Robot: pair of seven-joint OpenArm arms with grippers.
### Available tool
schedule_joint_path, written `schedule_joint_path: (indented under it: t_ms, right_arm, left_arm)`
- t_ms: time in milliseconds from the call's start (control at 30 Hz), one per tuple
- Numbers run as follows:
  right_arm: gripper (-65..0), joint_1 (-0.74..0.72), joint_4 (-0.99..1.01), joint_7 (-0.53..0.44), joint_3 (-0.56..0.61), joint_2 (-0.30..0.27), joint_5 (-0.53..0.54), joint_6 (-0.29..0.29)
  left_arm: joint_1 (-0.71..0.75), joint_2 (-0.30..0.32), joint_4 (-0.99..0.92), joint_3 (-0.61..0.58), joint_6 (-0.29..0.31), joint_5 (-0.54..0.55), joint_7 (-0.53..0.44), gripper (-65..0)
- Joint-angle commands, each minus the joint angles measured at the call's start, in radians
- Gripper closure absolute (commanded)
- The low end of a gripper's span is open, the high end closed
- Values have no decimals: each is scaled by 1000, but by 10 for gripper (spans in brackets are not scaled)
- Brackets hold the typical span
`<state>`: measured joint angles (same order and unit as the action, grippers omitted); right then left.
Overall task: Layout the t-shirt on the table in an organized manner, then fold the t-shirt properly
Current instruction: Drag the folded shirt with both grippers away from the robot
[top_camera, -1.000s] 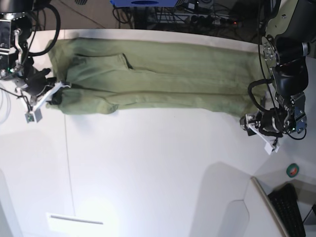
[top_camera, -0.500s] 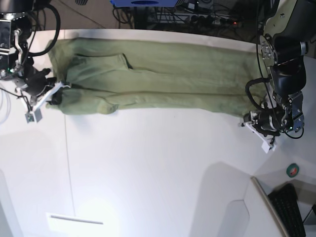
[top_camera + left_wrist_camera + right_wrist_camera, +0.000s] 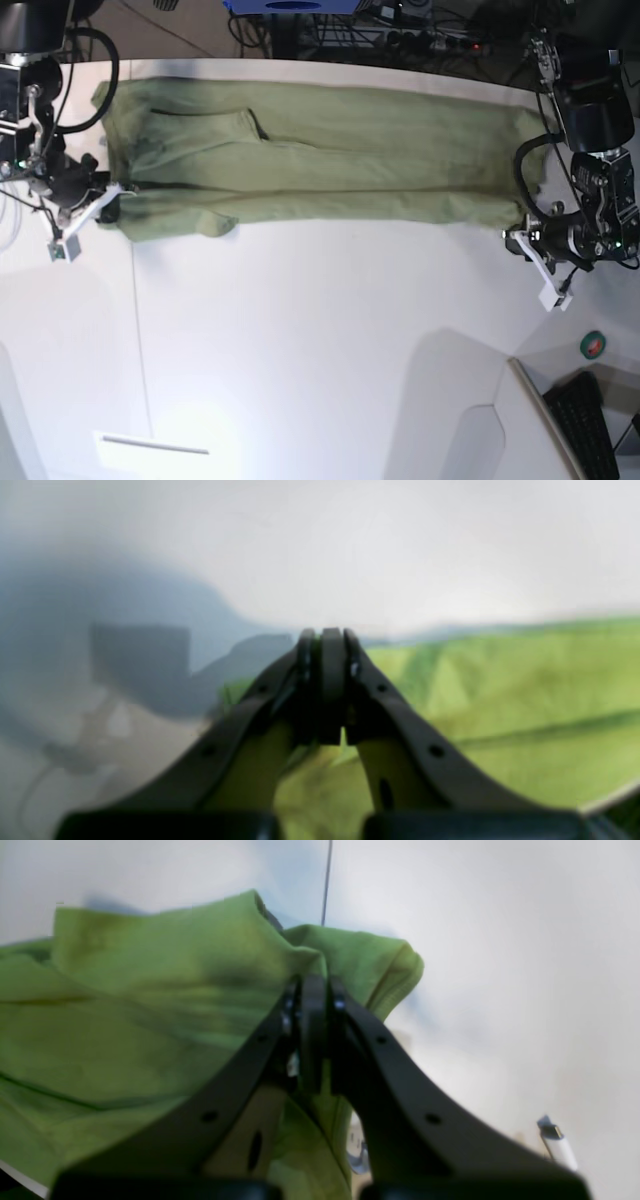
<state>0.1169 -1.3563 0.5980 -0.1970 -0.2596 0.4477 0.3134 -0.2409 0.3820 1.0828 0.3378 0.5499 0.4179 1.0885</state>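
- The t-shirt [image 3: 310, 160] lies stretched across the upper part of the base frame, its long axis running left to right along the far edge of the table [image 3: 320, 340].
- My right gripper [image 3: 100, 205], at the frame's left, has its fingers pressed together on a bunched corner of the cloth; the right wrist view shows green fabric gathered at the tips.
- My left gripper [image 3: 522, 238], at the frame's right, sits at the shirt's lower right corner. Its fingers are pressed together, with green just behind and below the tips in the blurred wrist view, so I judge it pinches the hem.
- Each arm holds its own end, the shirt spanning between them.
- The near table is bare white, crossed by a thin dark seam [image 3: 138, 330].
- A green-and-red disc [image 3: 593, 345] and a keyboard [image 3: 590, 425] sit lower right, well apart from the cloth.
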Motion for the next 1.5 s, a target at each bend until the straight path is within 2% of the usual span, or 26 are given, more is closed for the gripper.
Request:
schedule_joint_path:
  t_ms: [0, 267, 367, 467, 600, 800, 1067, 1333, 1467]
  right_arm:
    - [0, -7, -30, -19, -8, -13, 13, 2]
    - [0, 53, -81, -17, -9, -13, 15, -3]
    - [0, 65, -88, -17, -9, -13, 15, -3]
    - [0, 65, -107, 40, -60, -8, 15, -3]
    - [0, 63, -176, 135, -140, -5, 15, 3]
    - [0, 66, -217, 230, -147, -7, 13, 3]
    - [0, 125, -249, 244, -147, 23, 10, -1]
    - [0, 192, -298, 277, -149, 42, 10, -3]
    - [0, 226, -346, 279, -178, 67, 9, -3]
  left_arm:
    - [-2, 33, 41, 7, 2, 28, 0, 0]
    - [165, 76, 250, 16, 2, 155, 54, 0]
    - [216, 111, 284, 8, 2, 181, 58, 0]
    - [245, 116, 290, 8, 2, 201, 60, 0]
    - [272, 140, 291, 8, 3, 209, 60, 0]
    - [312, 145, 297, 7, 3, 209, 60, 0]
    - [394, 140, 396, 5, 3, 210, 60, 0]
    - [432, 142, 402, 4, 3, 207, 60, 0]
    - [427, 143, 394, -46, 2, 200, 60, 0]
